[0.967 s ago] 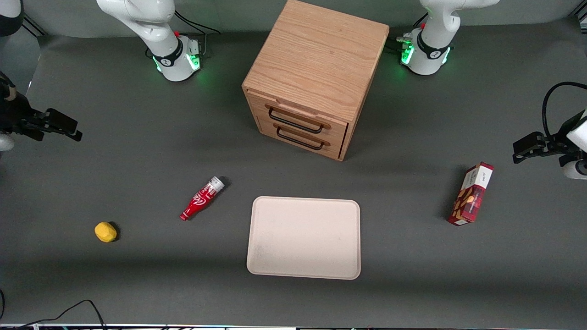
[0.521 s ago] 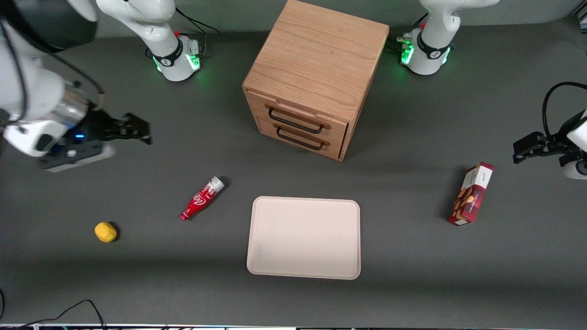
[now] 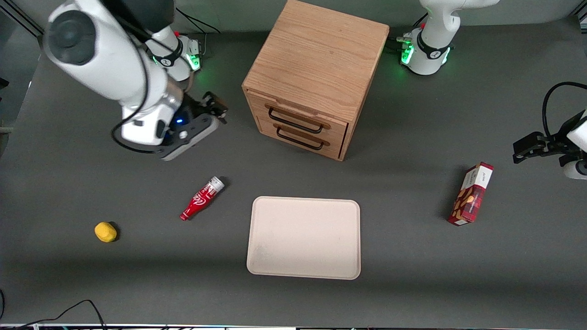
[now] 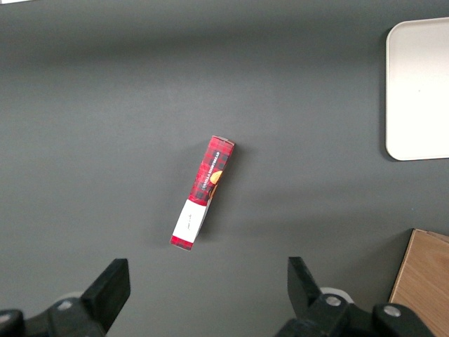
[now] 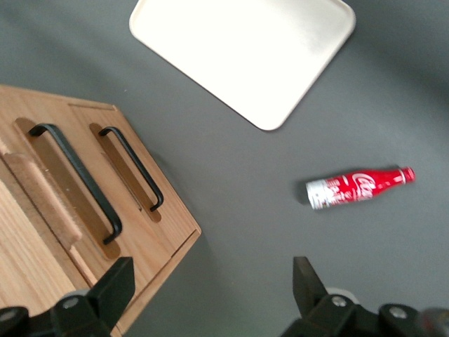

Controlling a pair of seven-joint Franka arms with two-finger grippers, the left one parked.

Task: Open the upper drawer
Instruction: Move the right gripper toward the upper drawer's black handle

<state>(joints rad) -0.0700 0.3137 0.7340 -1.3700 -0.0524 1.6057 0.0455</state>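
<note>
The oak cabinet [image 3: 316,59] stands at the middle of the table, farther from the front camera than the tray. Its upper drawer [image 3: 300,115] is shut flush, with its black wire handle [image 3: 294,122] [image 5: 77,181] just above the bottom drawer's identical handle [image 3: 299,140] [image 5: 133,168]. My gripper [image 3: 216,105] [image 5: 210,281] hovers above the table beside the cabinet, toward the working arm's end. It is open, with only grey table between its fingers, and it touches neither the cabinet nor either handle.
A red bottle [image 3: 202,198] [image 5: 358,187] lies on the table nearer the front camera than my gripper. A cream tray [image 3: 303,237] [image 5: 245,49] lies in front of the drawers. A yellow lump [image 3: 105,231] sits toward the working arm's end, a red box [image 3: 471,194] [image 4: 203,191] toward the parked arm's.
My arm has swung in from the working arm's end of the table, carrying the gripper close to the cabinet's side. The drawers and loose objects have not moved.
</note>
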